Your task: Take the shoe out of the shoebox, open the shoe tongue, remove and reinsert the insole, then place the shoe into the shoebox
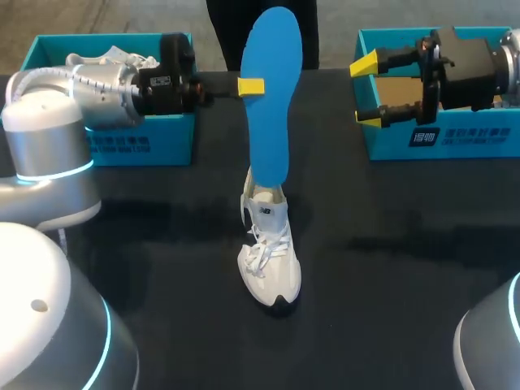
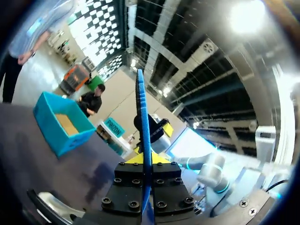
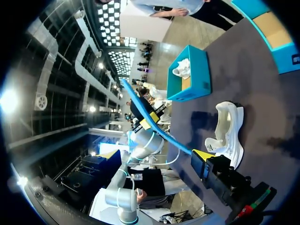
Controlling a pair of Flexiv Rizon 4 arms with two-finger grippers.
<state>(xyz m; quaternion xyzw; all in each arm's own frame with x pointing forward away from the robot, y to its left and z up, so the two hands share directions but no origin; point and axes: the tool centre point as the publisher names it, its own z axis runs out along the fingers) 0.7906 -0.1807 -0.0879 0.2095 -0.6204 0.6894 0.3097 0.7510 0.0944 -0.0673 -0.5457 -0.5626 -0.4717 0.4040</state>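
Black cloth covers the table, and two blue boxes sit at its far side. A white shoe stands in the middle of the table, well apart from both boxes.

A blue insole stands straight up, with its low end in the air above the shoe. The left gripper comes in from the side and pinches the insole near its middle. Its two yellow tips press on the flat sides, so the thin insole cannot flop over. In the left wrist view the insole shows edge on, squeezed between the two fingers. Holding it up high like this lets it clear the shoe. I cannot tell which way it is meant to go.

The right gripper hangs over the right box. Its fingers are spread wide and hold nothing. I think it waits there, out of the way of the tall insole.

The left box has another shoe inside it. The right box looks bare inside, so I guess the shoe goes in there at the end.
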